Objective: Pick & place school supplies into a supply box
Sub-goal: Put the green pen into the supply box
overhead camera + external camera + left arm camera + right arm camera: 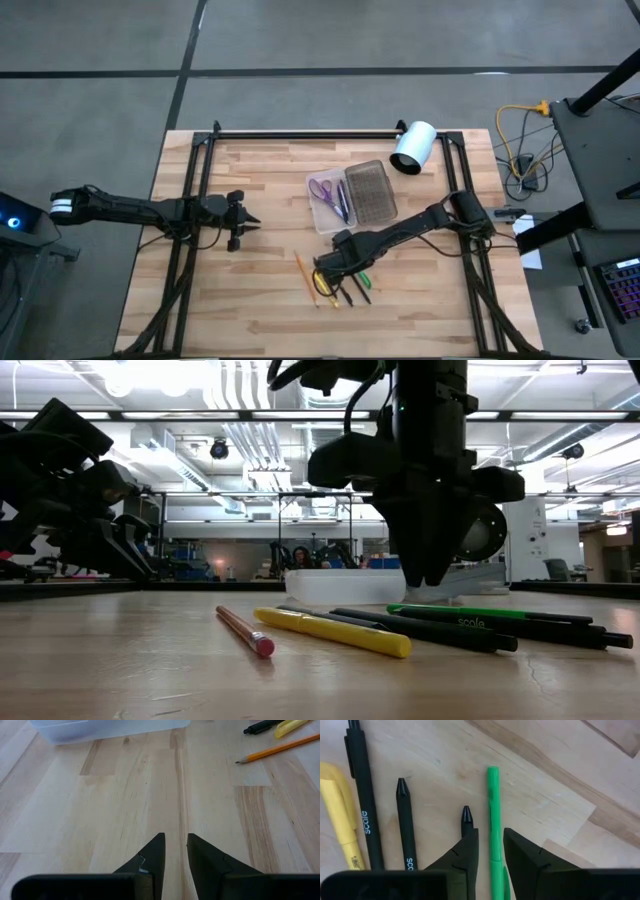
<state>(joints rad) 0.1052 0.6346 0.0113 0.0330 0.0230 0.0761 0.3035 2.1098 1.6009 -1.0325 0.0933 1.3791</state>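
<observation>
Over the pens, the right hand [490, 852] straddles the green pen [493, 810], fingers slightly apart, not yet clamped.

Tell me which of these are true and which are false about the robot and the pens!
1. The purple scissors are already in the supply box. True.
2. The right gripper sits over the green pen. True.
3. The left gripper is holding the orange pencil. False: it is empty, away from the pens.
4. The white cylinder stands inside the box. False: it lies on the table beside it.
5. The yellow pen is on the table. True.
</observation>
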